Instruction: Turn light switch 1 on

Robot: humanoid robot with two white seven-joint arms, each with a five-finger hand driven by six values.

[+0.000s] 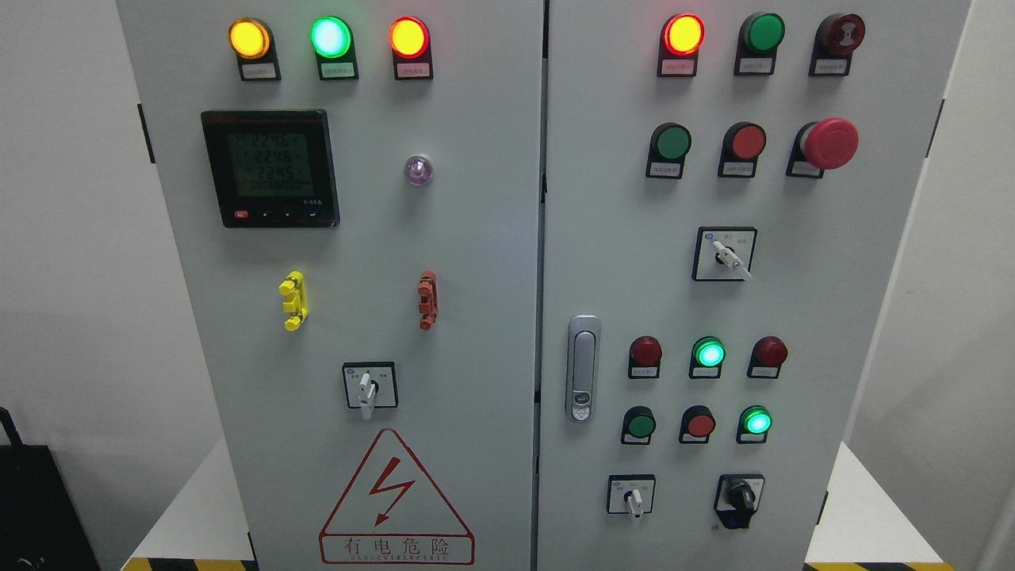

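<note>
Hands: neither is in view; their state cannot be told.
Light switch 1: not identifiable; a white-lever rotary switch (366, 390) is seen low on the cabinet's left door (476, 333).
Handling: judged rigid, spring-detented; lever to be pinched and twisted.

Landmark: grey cabinet (492, 238), filling the middle of the view.

Left of cabinet: plain white wall (71, 238), evenly lit and unmarked.

Right of cabinet: more pale wall (979, 317), a shade greyer, with soft shadow close to the cabinet's edge.

Under the cabinet: white platform (198, 507), showing at both lower corners. Yellow-and-black hazard stripe (186, 565) runs along its front edge, on the left and the right.

Low left, well apart from the cabinet: black object (36, 507) with a thin upright handle, cut off by the frame; cannot tell what it is.

Light is diffuse; no hard shadows.
</note>
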